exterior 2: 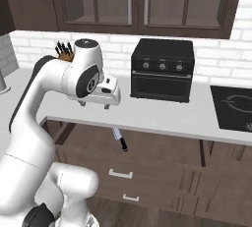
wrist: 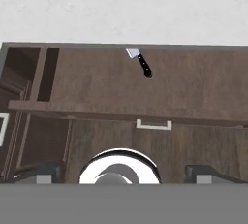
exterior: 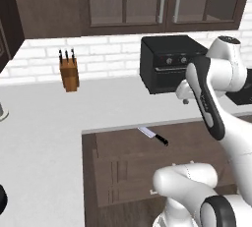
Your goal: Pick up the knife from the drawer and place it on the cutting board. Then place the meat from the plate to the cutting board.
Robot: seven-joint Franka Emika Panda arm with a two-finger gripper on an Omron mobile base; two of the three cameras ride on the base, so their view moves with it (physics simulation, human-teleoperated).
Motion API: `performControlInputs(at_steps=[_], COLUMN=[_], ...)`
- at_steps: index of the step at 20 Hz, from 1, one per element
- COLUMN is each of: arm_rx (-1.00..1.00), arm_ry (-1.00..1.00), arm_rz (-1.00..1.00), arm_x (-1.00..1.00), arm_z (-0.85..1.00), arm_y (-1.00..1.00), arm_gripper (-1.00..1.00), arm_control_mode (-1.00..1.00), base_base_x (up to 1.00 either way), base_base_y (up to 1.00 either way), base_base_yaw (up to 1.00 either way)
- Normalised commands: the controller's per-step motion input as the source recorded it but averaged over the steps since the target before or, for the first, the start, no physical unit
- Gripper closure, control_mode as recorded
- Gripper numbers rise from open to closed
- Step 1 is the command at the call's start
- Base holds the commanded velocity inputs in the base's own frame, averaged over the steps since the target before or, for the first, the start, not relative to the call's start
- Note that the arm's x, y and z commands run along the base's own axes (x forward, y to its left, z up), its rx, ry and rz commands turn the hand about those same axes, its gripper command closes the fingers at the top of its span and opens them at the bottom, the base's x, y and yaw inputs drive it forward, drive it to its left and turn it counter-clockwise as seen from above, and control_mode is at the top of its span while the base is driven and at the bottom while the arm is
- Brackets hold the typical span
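The drawer (exterior: 128,155) (exterior 2: 162,147) (wrist: 97,87) stands pulled out below the grey counter edge. Inside it, near the back, lies the knife (exterior: 153,135) (exterior 2: 120,140) (wrist: 140,62), its black handle toward the drawer front and its blade tip at the counter's edge. My gripper (exterior: 184,99) (exterior 2: 93,105) (wrist: 123,174) hangs well above the drawer, pointing down, open with nothing between its fingers (wrist: 36,174). The knife is far from the fingertips. The cutting board, the plate and the meat are out of view.
A black countertop oven (exterior: 170,64) (exterior 2: 162,71) stands at the back of the counter (exterior: 44,123). A wooden knife block (exterior: 69,73) (exterior 2: 64,50) stands left of it. A dark cooktop (exterior 2: 234,108) lies at the right. The drawer front carries a pale handle (wrist: 153,125).
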Motion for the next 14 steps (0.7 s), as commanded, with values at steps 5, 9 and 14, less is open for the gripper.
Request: performControlInputs(at_steps=[5,9,14], arm_rx=[0.0,0.0,0.0], arm_ry=[0.05,0.05,0.09], arm_rz=[0.01,0.04,0.05], arm_x=[0.02,0.27,0.16], arm_z=[-0.68,-0.79,-0.82], arm_y=[-0.48,-0.45,-0.4], arm_gripper=[-1.0,-1.0,-1.0], arm_control_mode=[-1.0,-1.0,-1.0], base_base_x=[0.0,0.0,0.0], base_base_y=[0.0,0.0,0.0], base_base_yaw=[0.0,0.0,0.0])
